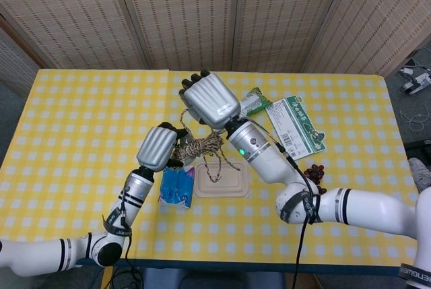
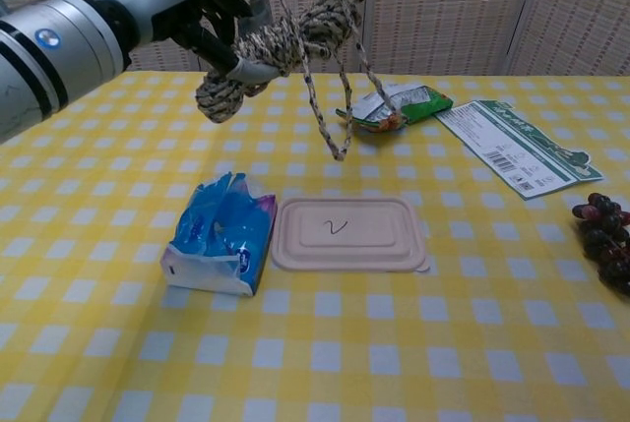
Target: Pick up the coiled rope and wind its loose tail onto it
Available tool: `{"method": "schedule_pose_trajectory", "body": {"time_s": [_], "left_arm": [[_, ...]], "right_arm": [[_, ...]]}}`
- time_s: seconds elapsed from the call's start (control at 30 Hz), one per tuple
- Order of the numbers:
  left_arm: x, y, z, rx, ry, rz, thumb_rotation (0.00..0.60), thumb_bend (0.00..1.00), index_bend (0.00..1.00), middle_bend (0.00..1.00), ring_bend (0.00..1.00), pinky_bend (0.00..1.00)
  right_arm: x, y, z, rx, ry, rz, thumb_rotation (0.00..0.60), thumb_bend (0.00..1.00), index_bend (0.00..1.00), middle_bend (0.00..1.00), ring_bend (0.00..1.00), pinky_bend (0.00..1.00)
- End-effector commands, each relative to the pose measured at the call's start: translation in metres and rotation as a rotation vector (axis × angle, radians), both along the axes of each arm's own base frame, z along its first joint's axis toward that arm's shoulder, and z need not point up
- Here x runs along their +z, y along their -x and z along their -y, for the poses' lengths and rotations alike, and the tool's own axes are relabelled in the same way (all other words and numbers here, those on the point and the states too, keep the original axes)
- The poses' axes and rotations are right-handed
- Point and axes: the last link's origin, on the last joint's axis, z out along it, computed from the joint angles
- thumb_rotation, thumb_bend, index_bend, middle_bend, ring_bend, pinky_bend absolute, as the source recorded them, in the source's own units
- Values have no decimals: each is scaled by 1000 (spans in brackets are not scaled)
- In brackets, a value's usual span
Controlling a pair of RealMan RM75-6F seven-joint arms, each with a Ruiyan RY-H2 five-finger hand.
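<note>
one rope coil (image 2: 281, 48), one tissue pack (image 2: 219, 247), one lid (image 2: 349, 234), one snack bag (image 2: 394, 107), one card (image 2: 512, 145).

The left hand (image 2: 202, 4) is raised above the table, fingers curled around the rope coil (image 2: 281, 48). The right hand (image 1: 210, 99) hovers just above, fingers bent downward.

Right hand (image 1: 210, 99) outside chest view; its palm side hidden, grip on loose tail (image 2: 335, 97) unclear.

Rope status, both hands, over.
Left hand holds rope coil aloft. Right hand above it, tail hanging from it in a loop; its grip hidden. Tissue pack and lid on the table below, untouched.
</note>
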Motion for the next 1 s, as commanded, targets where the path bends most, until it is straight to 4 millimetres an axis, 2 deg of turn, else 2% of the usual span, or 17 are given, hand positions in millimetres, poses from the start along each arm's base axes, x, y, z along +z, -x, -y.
{"method": "schedule_pose_trajectory", "body": {"time_s": [0.03, 0.27, 0.57, 0.8, 1.0], "left_arm": [[3, -6, 4, -30, 22, 96, 595, 246, 698, 744, 591, 357], [13, -7, 2, -58, 16, 257, 600, 246, 697, 745, 591, 357], [29, 5, -5, -43, -8, 424, 600, 246, 693, 746, 591, 357], [40, 7, -13, 16, -6, 546, 600, 246, 692, 746, 591, 358], [49, 12, -23, 62, -50, 564, 600, 246, 692, 746, 591, 358]], "right_arm": [[1, 6, 11, -42, 19, -24, 600, 542, 630, 403, 371, 369], [5, 28, 28, -130, 29, -18, 600, 550, 631, 403, 371, 369], [6, 64, 41, -202, 18, 20, 600, 569, 631, 403, 371, 369], [-10, 84, 37, -205, -20, -1, 600, 569, 631, 403, 371, 369], [-24, 99, 28, -181, -47, -44, 600, 569, 631, 403, 371, 369]]}}
